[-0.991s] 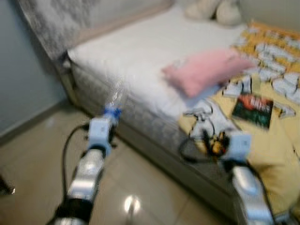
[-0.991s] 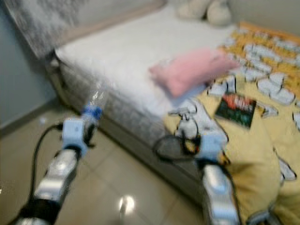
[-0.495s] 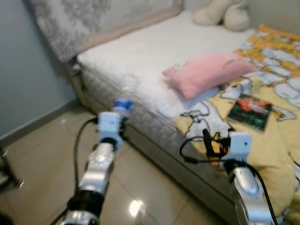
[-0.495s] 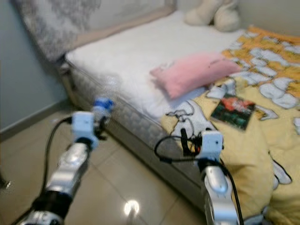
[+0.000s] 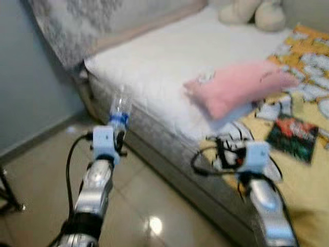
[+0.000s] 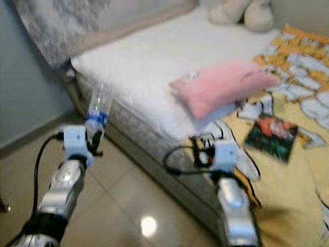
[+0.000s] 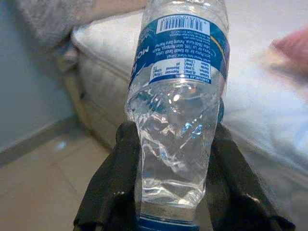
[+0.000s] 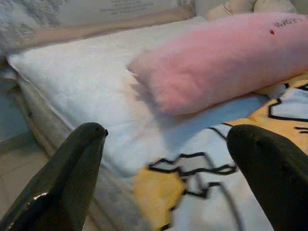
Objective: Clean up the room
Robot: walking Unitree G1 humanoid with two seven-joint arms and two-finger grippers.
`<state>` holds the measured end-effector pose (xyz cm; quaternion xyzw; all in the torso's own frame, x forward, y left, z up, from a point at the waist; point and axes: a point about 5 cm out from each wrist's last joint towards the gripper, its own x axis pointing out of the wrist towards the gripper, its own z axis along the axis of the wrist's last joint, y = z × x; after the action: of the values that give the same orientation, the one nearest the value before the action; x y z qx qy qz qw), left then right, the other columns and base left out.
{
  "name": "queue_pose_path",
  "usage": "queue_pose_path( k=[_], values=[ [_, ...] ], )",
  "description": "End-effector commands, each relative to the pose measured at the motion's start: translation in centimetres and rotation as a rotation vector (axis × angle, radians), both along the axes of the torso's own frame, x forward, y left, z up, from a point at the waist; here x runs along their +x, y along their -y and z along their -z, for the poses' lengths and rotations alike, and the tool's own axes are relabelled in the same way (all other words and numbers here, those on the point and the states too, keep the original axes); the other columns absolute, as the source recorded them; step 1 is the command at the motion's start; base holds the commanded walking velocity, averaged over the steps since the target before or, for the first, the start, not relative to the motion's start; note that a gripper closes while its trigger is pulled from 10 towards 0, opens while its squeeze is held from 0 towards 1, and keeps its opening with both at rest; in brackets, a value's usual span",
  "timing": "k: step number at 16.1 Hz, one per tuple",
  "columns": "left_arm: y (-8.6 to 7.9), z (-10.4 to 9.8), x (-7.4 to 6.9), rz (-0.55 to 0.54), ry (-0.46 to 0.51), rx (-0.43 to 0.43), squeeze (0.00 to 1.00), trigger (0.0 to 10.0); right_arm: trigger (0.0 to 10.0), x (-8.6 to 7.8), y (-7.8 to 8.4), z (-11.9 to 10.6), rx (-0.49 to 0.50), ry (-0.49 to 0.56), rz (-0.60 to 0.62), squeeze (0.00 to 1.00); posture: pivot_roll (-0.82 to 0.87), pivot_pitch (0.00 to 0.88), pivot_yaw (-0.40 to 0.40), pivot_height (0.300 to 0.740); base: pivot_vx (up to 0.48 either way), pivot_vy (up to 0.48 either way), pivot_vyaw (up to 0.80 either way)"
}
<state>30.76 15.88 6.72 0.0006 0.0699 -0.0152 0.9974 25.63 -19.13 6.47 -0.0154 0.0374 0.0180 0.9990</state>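
A clear plastic water bottle [image 7: 175,110] with a blue label is held between the two black fingers [image 7: 108,187] of my left gripper [image 5: 117,135], which is shut on it. The bottle [image 5: 119,109] sticks up above the tiled floor, just off the bed's near corner. My right gripper [image 8: 168,163] is open with nothing between its fingers, hovering over the bed's edge [image 5: 226,154] near the pink pillow [image 5: 234,85]. A dark book [image 5: 291,138] lies on the yellow cartoon blanket [image 6: 303,82] to the right.
The bed [image 5: 169,56] with a white mattress runs from the far left to the right. Cream plush toys [image 5: 252,11] sit at its far end. A grey patterned throw [image 5: 67,25] hangs against the blue-grey wall. Glossy tiled floor [image 5: 41,170] lies on my left.
The whole view has shifted and blurred, so the camera moved. Both arms keep about the same pose, and the bottle stays in the left gripper.
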Motion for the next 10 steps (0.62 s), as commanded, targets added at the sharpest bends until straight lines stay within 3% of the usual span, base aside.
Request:
queue_pose_path(
  k=[1,3,5,7,8,10],
  values=[
    [-0.3,-0.9,-0.3,0.052,0.046,0.004,0.0,10.0,10.0,0.0,0.3,0.0,0.017,0.002,0.014,0.0,-0.06,0.0,0.013,0.74,0.465,0.0,0.56],
    [-2.3,-0.7,-2.1,0.067,0.04,-0.008,0.0,10.0,10.0,-0.3,0.9,0.3,0.017,-0.011,0.02,0.0,-0.04,0.0,0.013,0.74,0.48,0.0,0.53],
    [-3.2,-0.6,-3.7,0.097,0.042,-0.008,0.0,10.0,10.0,-0.6,1.0,0.5,0.014,-0.018,0.017,0.0,-0.04,0.0,0.014,0.74,0.48,0.0,0.51],
    [-4.3,-0.1,-7.0,0.175,0.018,0.032,0.0,10.0,10.0,-2.0,1.2,0.6,-0.001,-0.039,-0.019,0.0,-0.02,0.0,0.005,0.74,0.48,0.0,0.51],
    [-4.3,-0.1,-7.2,0.174,0.015,0.026,0.0,10.0,10.0,-2.2,1.2,0.8,-0.006,-0.047,-0.028,0.0,-0.02,0.0,0.0,0.74,0.334,0.0,0.51],
    [-3.7,-0.1,-6.0,0.133,0.025,0.055,0.0,10.0,10.0,-2.2,1.4,1.0,-0.008,-0.063,-0.037,0.0,-0.01,0.0,-0.016,0.74,0.0,0.0,0.51]
  ],
)
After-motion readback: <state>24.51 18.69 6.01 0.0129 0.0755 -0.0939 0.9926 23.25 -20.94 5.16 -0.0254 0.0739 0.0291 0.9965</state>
